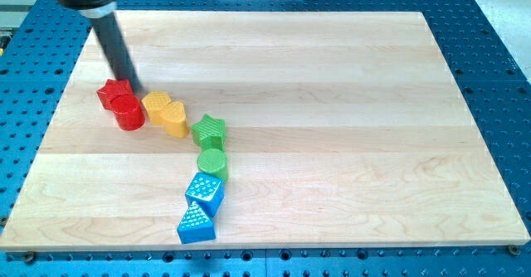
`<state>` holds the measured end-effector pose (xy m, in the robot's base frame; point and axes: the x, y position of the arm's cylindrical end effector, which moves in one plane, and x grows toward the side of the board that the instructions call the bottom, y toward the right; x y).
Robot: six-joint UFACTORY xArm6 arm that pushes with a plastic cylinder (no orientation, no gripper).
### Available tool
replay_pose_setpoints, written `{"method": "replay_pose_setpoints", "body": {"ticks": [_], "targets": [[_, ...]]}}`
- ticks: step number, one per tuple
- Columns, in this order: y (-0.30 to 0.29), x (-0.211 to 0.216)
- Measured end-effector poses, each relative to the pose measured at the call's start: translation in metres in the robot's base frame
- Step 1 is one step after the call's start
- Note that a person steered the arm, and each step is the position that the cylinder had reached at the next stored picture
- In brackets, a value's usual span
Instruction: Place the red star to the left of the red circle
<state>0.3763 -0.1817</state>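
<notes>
The red star (111,92) lies on the wooden board (332,103) at the view's left. It touches the red circle (129,113), which sits just below and right of it. My tip (135,89) comes down from the view's top left. It stands right beside the red star's right side and just above the red circle, between them and the yellow blocks.
A yellow block (155,105) and a yellow heart (173,118) lie right of the red circle. A green star (209,129), a green circle (212,162), a blue cube (205,192) and a blue triangle (197,224) run down toward the view's bottom.
</notes>
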Motion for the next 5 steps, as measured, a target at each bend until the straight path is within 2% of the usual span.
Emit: {"method": "replay_pose_setpoints", "body": {"ticks": [2, 5], "targets": [[0.024, 0.044], [0.005, 0.026]]}}
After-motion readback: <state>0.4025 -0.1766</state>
